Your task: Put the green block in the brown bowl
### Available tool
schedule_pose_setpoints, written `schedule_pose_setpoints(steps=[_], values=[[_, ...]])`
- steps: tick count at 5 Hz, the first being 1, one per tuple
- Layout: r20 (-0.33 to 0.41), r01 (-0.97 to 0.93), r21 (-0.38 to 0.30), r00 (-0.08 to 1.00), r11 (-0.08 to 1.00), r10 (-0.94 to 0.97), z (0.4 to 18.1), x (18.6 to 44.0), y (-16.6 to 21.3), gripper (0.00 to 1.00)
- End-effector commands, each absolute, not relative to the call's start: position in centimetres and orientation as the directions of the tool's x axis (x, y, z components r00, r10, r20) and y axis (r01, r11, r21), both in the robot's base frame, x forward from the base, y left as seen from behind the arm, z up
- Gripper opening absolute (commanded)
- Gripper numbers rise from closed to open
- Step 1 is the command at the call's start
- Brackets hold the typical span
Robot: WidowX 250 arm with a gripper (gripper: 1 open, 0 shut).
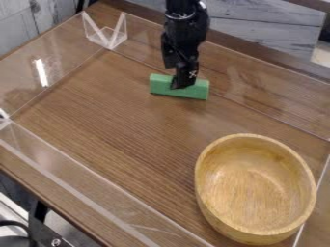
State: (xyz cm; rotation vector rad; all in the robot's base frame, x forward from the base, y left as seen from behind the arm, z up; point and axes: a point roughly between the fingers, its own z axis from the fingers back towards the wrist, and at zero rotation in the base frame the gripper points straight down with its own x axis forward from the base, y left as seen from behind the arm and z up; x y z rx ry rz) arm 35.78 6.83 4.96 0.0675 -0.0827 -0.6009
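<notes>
The green block [194, 93], a small bright bar, lies flat on the wooden table a little behind the centre. My gripper [180, 80] points straight down right over the block's middle, its dark fingers [188, 77] low and straddling it, jaws open and nothing held. Part of the block's top is hidden behind the fingers. The brown bowl [256, 186], round and light wooden, stands empty at the front right, well apart from the block and the gripper.
Clear plastic walls [77, 207] fence the table on the left, front and right. A folded clear piece [106, 31] stands at the back left corner. Bare wood stretches between block and bowl.
</notes>
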Motion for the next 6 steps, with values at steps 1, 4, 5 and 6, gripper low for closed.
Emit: schedule_pose_setpoints(steps=[1, 4, 5, 6], values=[[0.093, 0.554, 0.122, 0.82, 0.824, -0.565, 5.6, 36.8, 7.5, 1.0], [0.101, 0.556, 0.112, 0.818, 0.824, -0.566, 3.5, 36.9, 7.8, 1.0], [0.103, 0.555, 0.109, 0.819, 0.825, -0.565, 3.0, 36.9, 7.9, 1.0], [0.104, 0.554, 0.105, 0.82, 0.826, -0.563, 2.5, 36.9, 7.9, 1.0]])
